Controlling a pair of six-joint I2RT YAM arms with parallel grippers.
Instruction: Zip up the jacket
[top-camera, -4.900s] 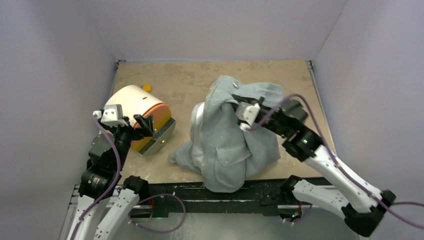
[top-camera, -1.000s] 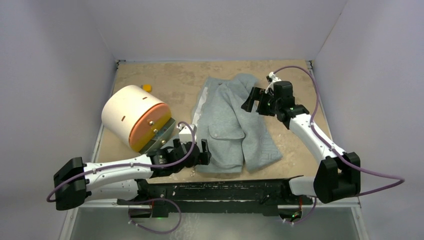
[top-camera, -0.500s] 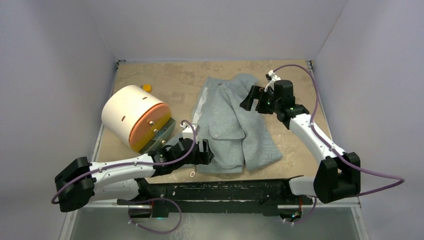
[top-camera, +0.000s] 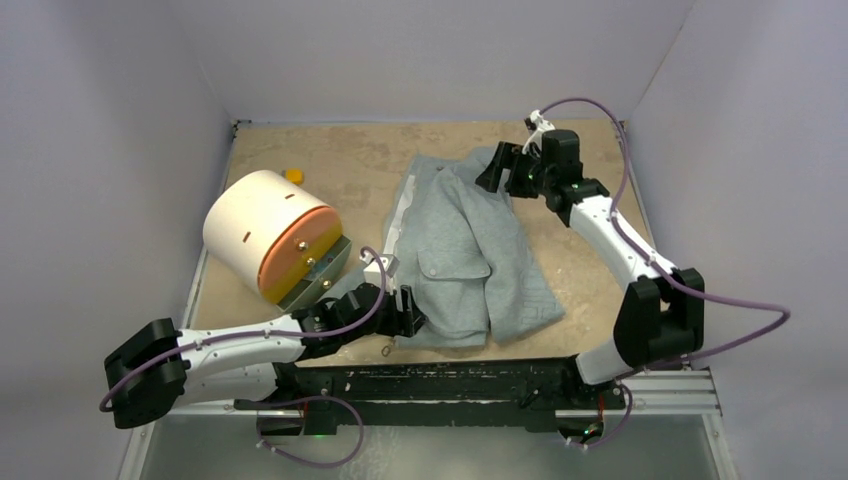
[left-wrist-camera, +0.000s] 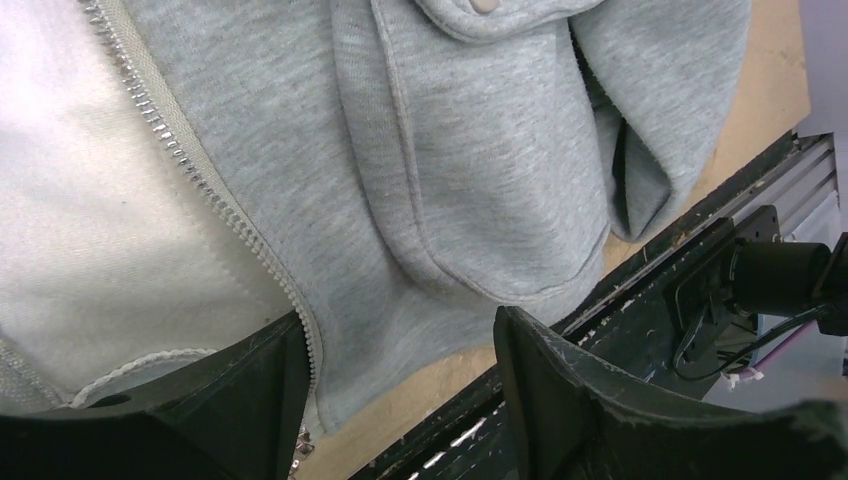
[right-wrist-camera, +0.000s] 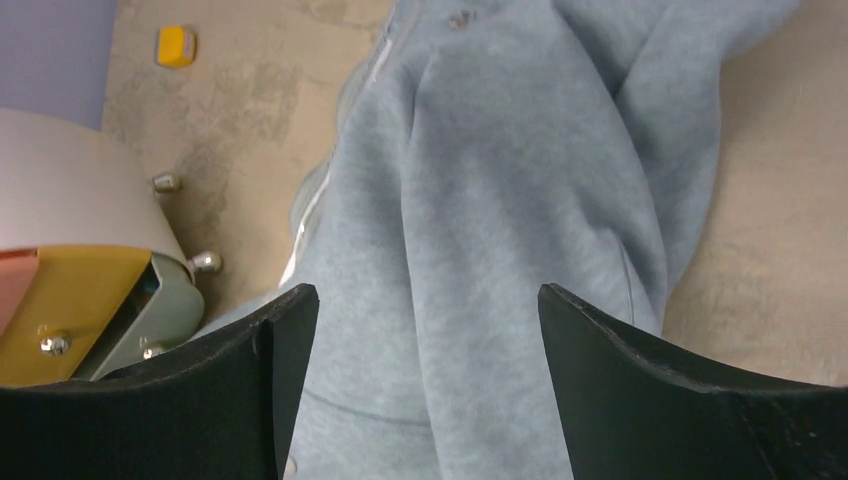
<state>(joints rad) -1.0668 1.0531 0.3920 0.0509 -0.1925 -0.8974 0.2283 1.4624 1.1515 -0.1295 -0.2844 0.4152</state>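
Observation:
The light grey jacket (top-camera: 470, 250) lies flat on the table with its front open, and a strip of white lining (top-camera: 400, 215) shows along its left edge. My left gripper (top-camera: 405, 310) is low at the near left corner of the hem. In the left wrist view my left gripper (left-wrist-camera: 398, 330) is open, straddling the jacket's hem (left-wrist-camera: 430, 230), with the zipper teeth (left-wrist-camera: 180, 160) running to the left finger (left-wrist-camera: 250, 400). My right gripper (top-camera: 497, 170) hovers over the jacket's far right shoulder. In the right wrist view my right gripper (right-wrist-camera: 428, 295) is open above the jacket (right-wrist-camera: 500, 150), holding nothing.
A white and orange drum-shaped object (top-camera: 270, 235) lies left of the jacket, with a small yellow piece (top-camera: 293, 176) behind it. A small metal ring (top-camera: 386, 350) lies near the hem. The black rail (top-camera: 450, 380) runs along the near edge. Walls close in three sides.
My left gripper's jaws have narrowed around the hem corner. My right gripper has moved farther away, up toward the jacket's shoulder, its jaws now open. The jacket lies as before.

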